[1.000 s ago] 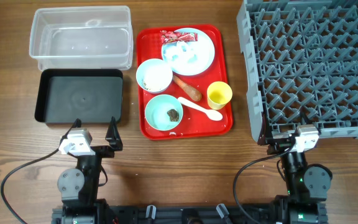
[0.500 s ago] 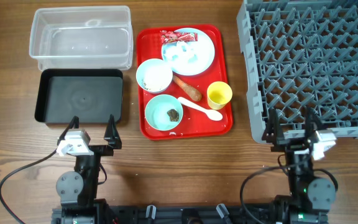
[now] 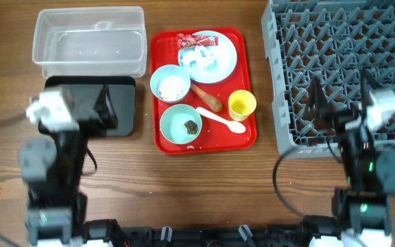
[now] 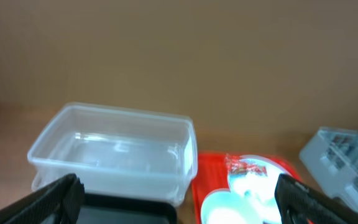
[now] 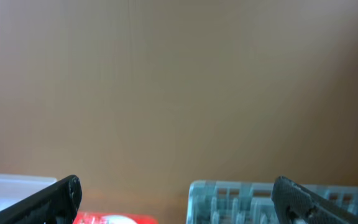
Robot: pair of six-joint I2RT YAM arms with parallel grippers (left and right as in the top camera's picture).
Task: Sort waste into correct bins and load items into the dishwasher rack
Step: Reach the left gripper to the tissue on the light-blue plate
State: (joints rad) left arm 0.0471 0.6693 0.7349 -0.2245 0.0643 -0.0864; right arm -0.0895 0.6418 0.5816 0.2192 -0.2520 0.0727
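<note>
Wooden worktop (image 3: 204, 185) carries everything.

Dishwasher rack (image 3: 307, 41): grey crate on the right side of the worktop, its pegs upright. No dishes seen in the visible part.

Clear tub (image 3: 90, 12): far left, looks empty.

Red serving tray (image 3: 247, 134): centre, between the tub and the rack. It holds all the dishes and waste.

Black tray (image 3: 125, 110): just in front of the tub and left of the red tray, largely covered by the left arm.

Left end effector (image 4: 176, 183): raised over the black tray, fingers spread wide, nothing held.

Right end effector (image 3: 340, 89): raised over the near edge of the rack, fingers spread wide, nothing held.

Light blue plate (image 3: 228, 62): far end of the red tray. White matter lies on it; tissue or not, cannot tell.

Mint-green bowl (image 3: 172, 118): near left of the red tray.

Pale blue bowl (image 3: 155, 77): just behind the mint-green one, beside the plate.

Yellow cup (image 3: 242, 104): upright, right side of the red tray.

White spoon (image 3: 221, 120): lies between the mint-green bowl and the cup.

Sausage piece (image 3: 208, 98): lies on the red tray between the pale blue bowl and the cup.

Red-and-white wrapper (image 3: 197, 41): on the plate's far left edge.

Dark brown lump (image 3: 190, 126): inside the mint-green bowl.

Rice (image 3: 172, 87): loose grains in the pale blue bowl.
</note>
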